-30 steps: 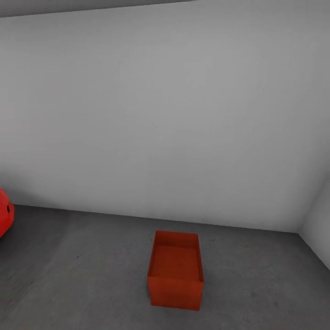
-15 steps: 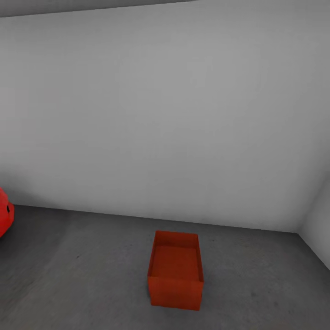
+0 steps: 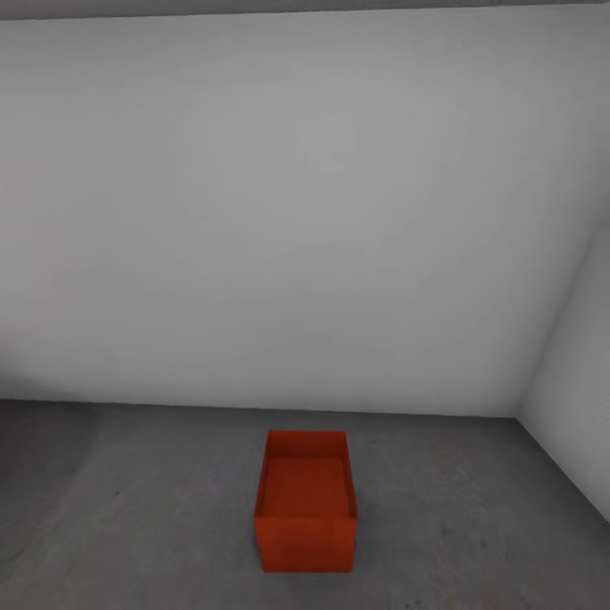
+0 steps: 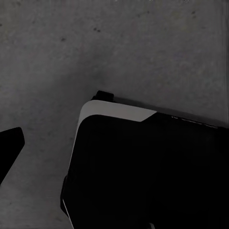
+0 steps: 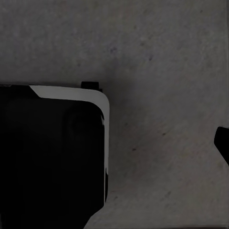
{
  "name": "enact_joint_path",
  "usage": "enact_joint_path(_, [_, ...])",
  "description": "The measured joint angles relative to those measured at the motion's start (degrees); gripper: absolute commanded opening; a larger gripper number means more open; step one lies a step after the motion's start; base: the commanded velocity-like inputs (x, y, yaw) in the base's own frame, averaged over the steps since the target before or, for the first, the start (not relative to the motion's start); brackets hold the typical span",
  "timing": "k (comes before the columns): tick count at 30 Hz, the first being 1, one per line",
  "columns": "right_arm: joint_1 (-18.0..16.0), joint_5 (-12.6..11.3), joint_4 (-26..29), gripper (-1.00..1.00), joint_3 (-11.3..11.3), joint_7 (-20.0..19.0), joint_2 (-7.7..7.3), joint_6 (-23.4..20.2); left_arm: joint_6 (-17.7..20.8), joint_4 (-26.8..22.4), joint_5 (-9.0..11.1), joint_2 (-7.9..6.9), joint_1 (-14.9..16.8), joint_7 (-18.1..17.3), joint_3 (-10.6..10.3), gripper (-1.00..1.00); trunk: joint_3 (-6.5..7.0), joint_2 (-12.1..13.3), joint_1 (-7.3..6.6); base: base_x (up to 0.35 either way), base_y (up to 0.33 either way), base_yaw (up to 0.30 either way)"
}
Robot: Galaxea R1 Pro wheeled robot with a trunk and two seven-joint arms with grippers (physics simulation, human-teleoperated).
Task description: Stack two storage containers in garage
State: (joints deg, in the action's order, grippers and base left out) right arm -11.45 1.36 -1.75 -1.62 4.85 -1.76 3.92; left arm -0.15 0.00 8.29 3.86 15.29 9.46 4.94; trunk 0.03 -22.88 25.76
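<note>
One orange-red storage container (image 3: 305,500) stands upright and empty on the dark grey concrete floor (image 3: 135,525) of the garage, a short way in front of the white back wall. The other container is out of view. A dark fingertip (image 4: 10,143) of my left gripper (image 4: 114,145) shows at the picture's edge, over bare concrete. A dark fingertip (image 5: 223,143) of my right gripper (image 5: 114,143) likewise sits at the edge. Nothing lies between the fingers of either gripper, and both hang beside my black, white-edged base (image 4: 143,167).
The white back wall (image 3: 296,212) meets a white side wall (image 3: 576,381) in a corner at the right. Open concrete spreads to the left and right of the container. My base (image 5: 47,152) is also in the right wrist view.
The head view has swung right: the red rounded thing at the left edge has left the picture and the corner has come closer in. The container itself has not moved.
</note>
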Motion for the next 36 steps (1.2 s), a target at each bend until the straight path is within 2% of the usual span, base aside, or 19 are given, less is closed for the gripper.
enact_joint_path(11, [0.0, 0.5, 0.0, 1.00, -0.1, 0.1, 0.02, 0.0, 0.1, 0.0, 0.0, 0.00, 0.0, -0.1, 0.0, 1.00, 0.44, 0.0, 0.00, 0.000, 0.000, -0.051])
enact_joint_path(36, [0.0, 0.5, 0.0, 1.00, -0.1, 0.1, 0.00, 0.0, 0.5, 0.1, 0.1, -0.07, 0.0, -0.2, 0.0, 1.00, 2.58, 0.0, 0.00, 0.000, 0.000, 0.000])
